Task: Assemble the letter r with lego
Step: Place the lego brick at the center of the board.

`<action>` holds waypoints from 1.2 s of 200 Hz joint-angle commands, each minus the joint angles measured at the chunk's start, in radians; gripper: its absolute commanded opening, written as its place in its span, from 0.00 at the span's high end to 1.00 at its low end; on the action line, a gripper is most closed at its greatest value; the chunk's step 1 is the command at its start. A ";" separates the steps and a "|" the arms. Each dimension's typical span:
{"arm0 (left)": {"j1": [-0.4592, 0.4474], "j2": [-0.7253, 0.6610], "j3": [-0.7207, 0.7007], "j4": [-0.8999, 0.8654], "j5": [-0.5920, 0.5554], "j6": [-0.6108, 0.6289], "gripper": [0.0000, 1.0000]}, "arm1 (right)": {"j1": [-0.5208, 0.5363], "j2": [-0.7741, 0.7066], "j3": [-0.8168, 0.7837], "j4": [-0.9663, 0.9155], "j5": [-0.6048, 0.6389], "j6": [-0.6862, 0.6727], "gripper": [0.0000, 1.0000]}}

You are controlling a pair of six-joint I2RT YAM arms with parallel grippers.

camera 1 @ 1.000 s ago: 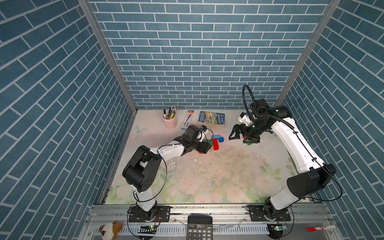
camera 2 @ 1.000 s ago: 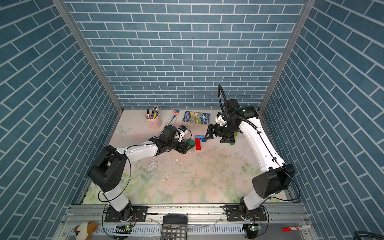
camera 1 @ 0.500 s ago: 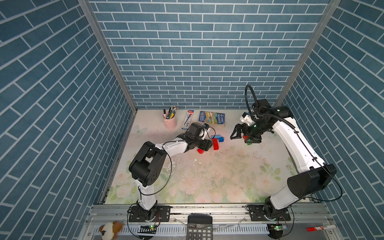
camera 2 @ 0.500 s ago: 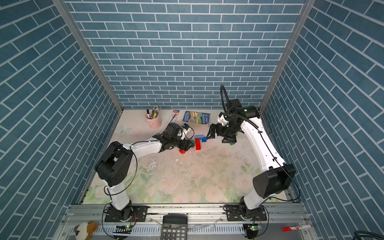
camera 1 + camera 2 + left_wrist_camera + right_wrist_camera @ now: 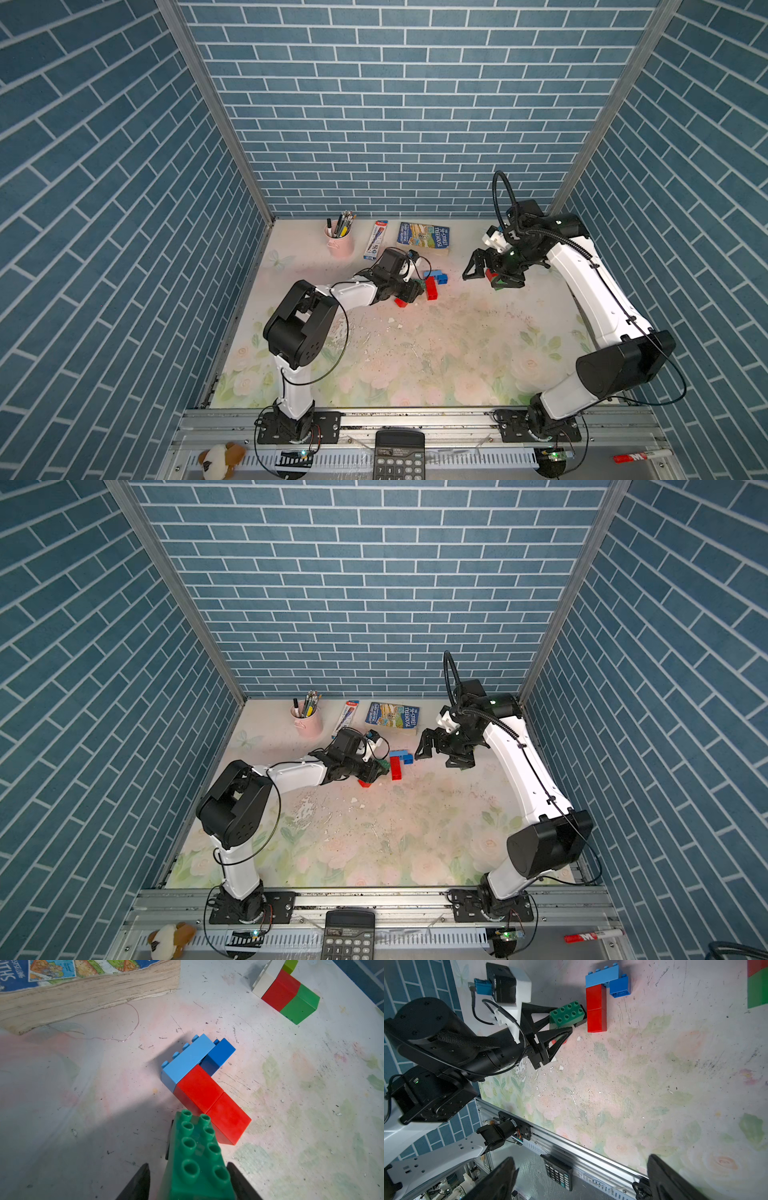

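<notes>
Left gripper [image 5: 192, 1147] is closing on a green brick [image 5: 197, 1159] with eight studs, not yet gripped across its long sides. The brick is low, its far end just beside the red bricks [image 5: 209, 1101]. Right gripper [image 5: 581, 1158] is spread wide and nothing is seen between the jaws. It is hung at the far right of the table [image 5: 457, 353], by a stack [image 5: 286, 991] of white, red and green bricks with a lime one behind.

Laid flat near the book [image 5: 424, 237]: two red bricks end to end, a light-blue brick [image 5: 189, 1059] set across their far end, a dark-blue brick [image 5: 220, 1053] at its other end, a slit left between it and the reds. A small red brick [image 5: 401, 302] is seen under the left gripper.

Writing: "TREEHOUSE" is read on the book cover in both top views; the rest is too small. "THS" and "LLING" are cut off in the left wrist view. A white "M" on red is carried by the marker [image 5: 636, 457] on the front ledge. Calculator [image 5: 399, 455] lettering is not legible. Pen pack [image 5: 376, 240] logo is red, unreadable.
</notes>
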 commanded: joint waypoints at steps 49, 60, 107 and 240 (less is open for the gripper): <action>0.000 0.031 0.042 -0.013 -0.001 0.019 0.55 | -0.009 -0.033 0.006 -0.018 0.014 -0.006 0.02; 0.000 0.033 0.047 -0.016 0.005 0.019 0.60 | -0.011 -0.032 0.008 -0.017 0.014 -0.005 0.02; 0.001 0.042 0.070 -0.037 0.021 0.020 0.67 | -0.012 -0.029 0.015 -0.019 0.018 -0.005 0.02; 0.079 -0.209 -0.130 0.111 0.055 -0.336 0.70 | -0.020 -0.013 0.025 0.053 -0.030 -0.009 0.02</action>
